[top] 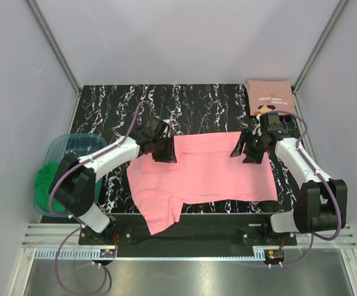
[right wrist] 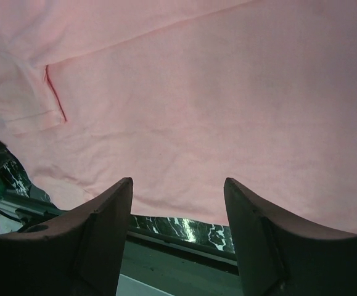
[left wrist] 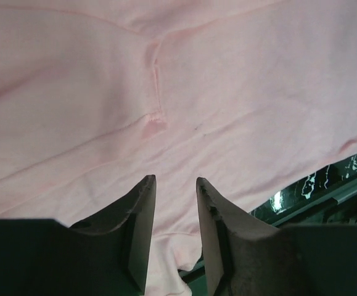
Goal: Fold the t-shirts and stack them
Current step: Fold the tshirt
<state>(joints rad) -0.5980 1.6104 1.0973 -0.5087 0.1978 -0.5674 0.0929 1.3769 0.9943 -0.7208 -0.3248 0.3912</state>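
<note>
The bright pink t-shirt (top: 203, 169) lies spread on the black marbled table (top: 196, 105), one sleeve hanging over the front edge. The salmon t-shirt (top: 269, 95) with white lettering rests folded at the back right corner. My left gripper (top: 164, 151) hovers at the pink shirt's back left edge. In the left wrist view the left gripper (left wrist: 175, 180) has its jaws apart, nothing between them, pink cloth (left wrist: 227, 92) below. My right gripper (top: 243, 151) is over the back right edge. The right wrist view shows this gripper (right wrist: 178, 182) wide open above the cloth (right wrist: 196, 92).
A clear blue bin (top: 61, 148) holding green cloth (top: 42, 185) stands off the table's left side. Grey walls and metal frame posts close in the back and sides. The arms' bases sit on a rail at the near edge.
</note>
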